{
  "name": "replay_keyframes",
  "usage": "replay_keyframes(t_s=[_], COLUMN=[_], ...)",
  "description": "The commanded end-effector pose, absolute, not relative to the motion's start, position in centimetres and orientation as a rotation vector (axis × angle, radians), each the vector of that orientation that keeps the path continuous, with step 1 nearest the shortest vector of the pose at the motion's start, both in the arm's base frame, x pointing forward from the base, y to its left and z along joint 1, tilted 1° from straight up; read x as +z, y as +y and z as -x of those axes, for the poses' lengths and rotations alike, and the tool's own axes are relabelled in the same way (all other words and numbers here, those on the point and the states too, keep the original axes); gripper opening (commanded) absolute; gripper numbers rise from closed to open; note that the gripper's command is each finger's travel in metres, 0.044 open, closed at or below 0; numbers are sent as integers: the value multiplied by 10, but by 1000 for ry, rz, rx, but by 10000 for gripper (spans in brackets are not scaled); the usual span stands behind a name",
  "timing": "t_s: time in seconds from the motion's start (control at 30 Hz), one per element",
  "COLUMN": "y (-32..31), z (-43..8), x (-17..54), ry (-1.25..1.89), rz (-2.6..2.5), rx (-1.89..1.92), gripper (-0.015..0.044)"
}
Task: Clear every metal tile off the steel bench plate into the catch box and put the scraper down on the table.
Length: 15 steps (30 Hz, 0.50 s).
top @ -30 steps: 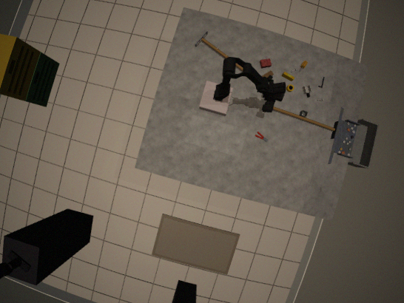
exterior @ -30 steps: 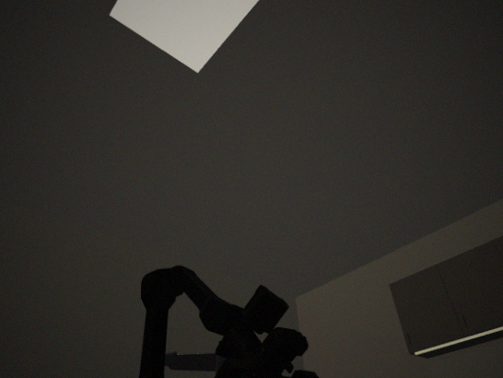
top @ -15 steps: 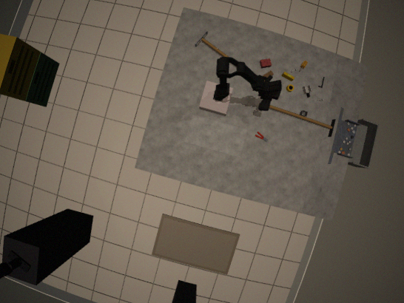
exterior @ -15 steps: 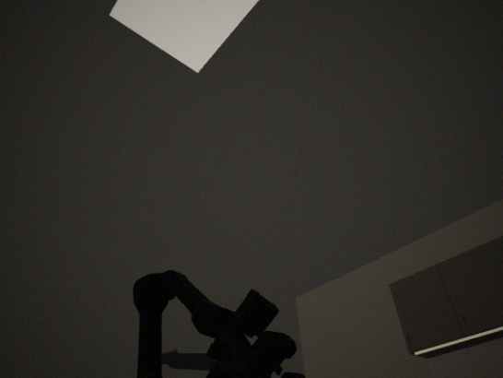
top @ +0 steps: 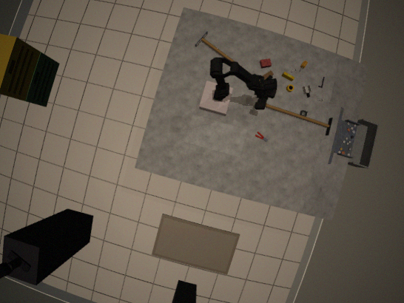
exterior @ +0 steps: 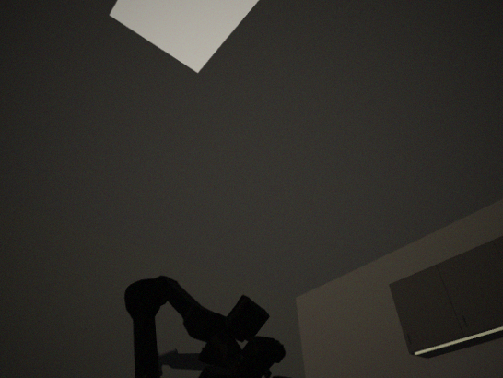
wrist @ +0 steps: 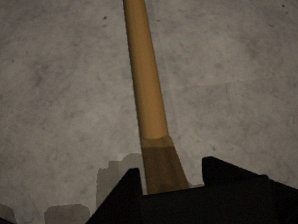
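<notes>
The long scraper has a wooden handle (top: 296, 114) (wrist: 147, 75) and a dark crosswise head (top: 328, 126). My gripper (top: 260, 106) (wrist: 171, 172) is shut on the handle near its rear end, low over the table. The head is just on the near side of the steel bench plate (top: 339, 136), beside the plate's long near edge strip, not over the tiles. Several small metal tiles (top: 347, 142) in white, orange and dark tones are spread on the plate. The dark catch box (top: 368, 144) is at the plate's far end; its inside is too dark to read. The exterior view shows the arm, a ceiling light and a wall cabinet.
A second long-handled tool (top: 218, 49) lies behind the arm. A red block (top: 266, 63), a yellow block (top: 288, 76), a yellow roll (top: 290, 88), a small dark square piece (top: 303, 113) and other small tools lie beyond the handle. Red-handled pliers (top: 261, 136) lie on the handle's other side.
</notes>
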<state>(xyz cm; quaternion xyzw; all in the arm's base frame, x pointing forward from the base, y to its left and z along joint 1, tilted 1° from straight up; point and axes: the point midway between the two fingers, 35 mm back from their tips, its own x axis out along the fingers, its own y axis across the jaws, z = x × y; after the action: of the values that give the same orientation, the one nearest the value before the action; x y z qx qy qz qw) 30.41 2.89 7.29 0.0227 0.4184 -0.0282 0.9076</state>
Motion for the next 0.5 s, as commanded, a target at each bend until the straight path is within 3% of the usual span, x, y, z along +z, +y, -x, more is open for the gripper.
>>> replay_keyframes(t_s=[0.0, 0.47], y=[28, 14], z=[-297, -296], x=[72, 71], ry=[861, 868], rz=[-47, -45], rx=[-62, -61], gripper=[0, 0])
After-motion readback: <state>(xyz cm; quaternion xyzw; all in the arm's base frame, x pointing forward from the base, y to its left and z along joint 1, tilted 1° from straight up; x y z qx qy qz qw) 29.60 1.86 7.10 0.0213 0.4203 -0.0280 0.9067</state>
